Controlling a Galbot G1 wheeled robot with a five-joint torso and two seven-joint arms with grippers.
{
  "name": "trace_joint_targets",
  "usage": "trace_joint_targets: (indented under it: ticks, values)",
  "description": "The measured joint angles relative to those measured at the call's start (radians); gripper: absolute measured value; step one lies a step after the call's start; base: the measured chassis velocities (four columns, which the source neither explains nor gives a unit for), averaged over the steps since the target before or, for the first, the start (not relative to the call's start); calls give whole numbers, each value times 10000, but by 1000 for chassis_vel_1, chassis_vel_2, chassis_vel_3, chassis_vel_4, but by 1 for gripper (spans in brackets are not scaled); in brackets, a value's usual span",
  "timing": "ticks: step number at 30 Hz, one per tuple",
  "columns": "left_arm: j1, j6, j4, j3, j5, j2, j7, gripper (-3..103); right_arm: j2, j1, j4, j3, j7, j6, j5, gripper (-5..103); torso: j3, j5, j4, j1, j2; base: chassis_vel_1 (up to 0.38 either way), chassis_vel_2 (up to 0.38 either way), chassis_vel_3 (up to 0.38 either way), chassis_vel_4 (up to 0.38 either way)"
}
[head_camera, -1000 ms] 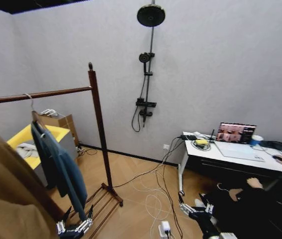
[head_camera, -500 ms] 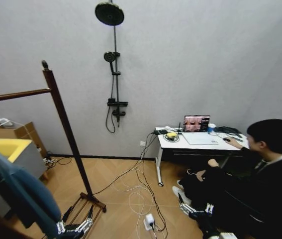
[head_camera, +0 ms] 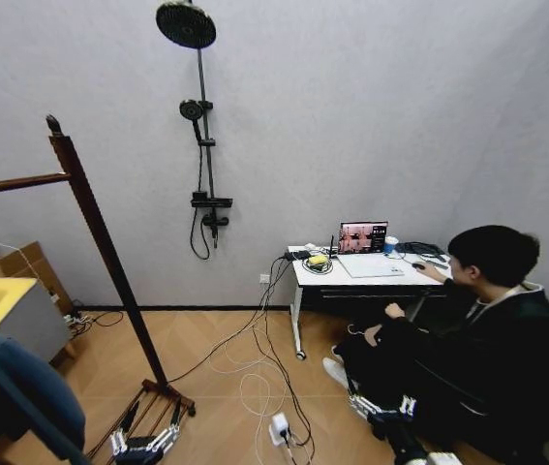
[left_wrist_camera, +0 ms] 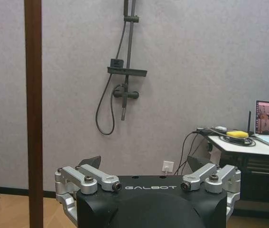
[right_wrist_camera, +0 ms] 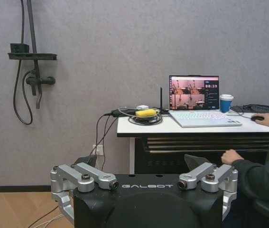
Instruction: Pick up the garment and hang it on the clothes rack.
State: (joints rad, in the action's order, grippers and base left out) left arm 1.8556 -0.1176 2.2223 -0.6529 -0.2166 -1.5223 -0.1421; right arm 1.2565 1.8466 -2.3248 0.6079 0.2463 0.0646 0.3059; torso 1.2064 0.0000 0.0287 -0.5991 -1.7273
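1. Since a second ago the camera has swung right: the rack (head_camera: pixel 90 242) has slid toward 9 o'clock, the tan coat is gone, and a person at the desk (head_camera: pixel 366 274) has come into the head view.
2. Wood floor (head_camera: pixel 221 407) with loose cables (head_camera: pixel 255 373), grey wall, black shower pole (head_camera: pixel 201 136) at 11 o'clock.
3. A yellow-topped box (head_camera: pixel 3 305) sits at 9 o'clock beside a cardboard box (head_camera: pixel 8 263).
4. At 8 o'clock the garment (head_camera: pixel 17 397) shows only as a blue-green edge.
5. Left gripper (head_camera: pixel 143 448) hangs low at 7 o'clock, jaws spread, just right of the garment and apart from it.
6. Right gripper (head_camera: pixel 382 412) hangs low at 5 o'clock, jaws spread, holding nothing.
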Motion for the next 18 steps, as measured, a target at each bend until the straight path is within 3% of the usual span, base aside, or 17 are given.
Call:
trace_joint_targets:
  ticks: [8, 18]
  values:
    - [0, 0, 0, 5, 0, -2, -9, 100, -3, 0, 2, 6, 2, 1, 0, 100, 1, 7, 0, 1, 0, -146, -168, 173, 177]
    - [0, 0, 0, -4, 0, 2, 0, 100, 0, 0, 1, 0, 1, 0, 0, 100, 0, -4, -1, 1, 0, 16, 24, 2, -12]
